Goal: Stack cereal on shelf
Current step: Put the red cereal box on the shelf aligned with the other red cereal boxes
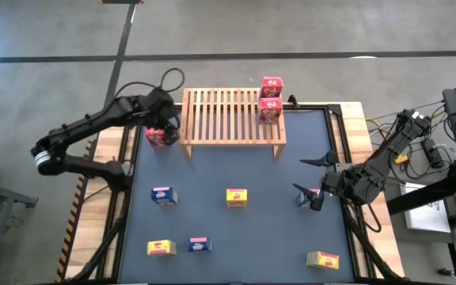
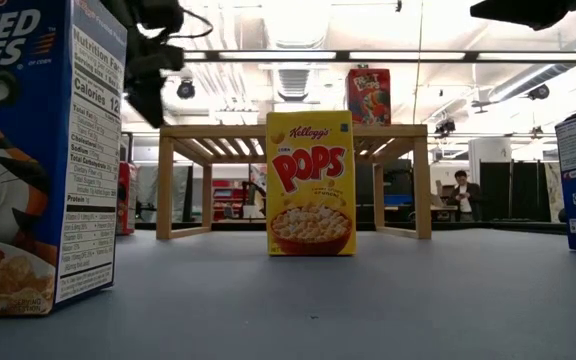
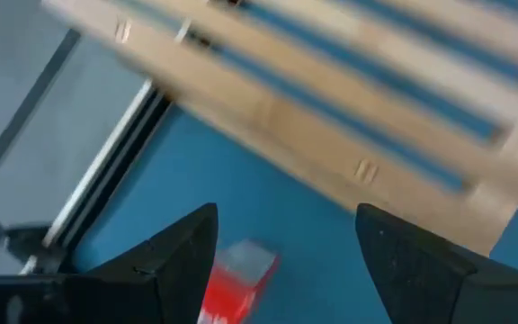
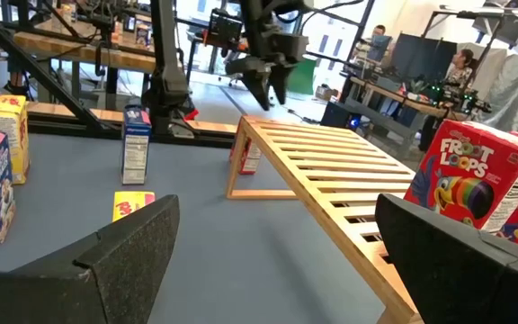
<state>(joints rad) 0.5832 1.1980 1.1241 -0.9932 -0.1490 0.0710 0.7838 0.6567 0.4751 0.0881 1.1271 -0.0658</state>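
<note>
A dark blue mat covers the table, with a big workshop and a few people beyond it. My left gripper hangs over the mat's far left corner with its fingers spread apart and nothing between them — a red box lies just below and a little nearer than the fingertips, beside the left leg of the wooden rack. In my left wrist view that box shows in the gap between the fingers, so I judge a short drop would bring them around it; its long axis I cannot tell. My right gripper waits at the mat's right edge, also open, with a blue box close by it. The left arm is clearly the nearer one to the red box. The rack already carries two red boxes at its right end, one behind the other. Three yellow and two more blue boxes stand scattered across the near half of the mat
</note>
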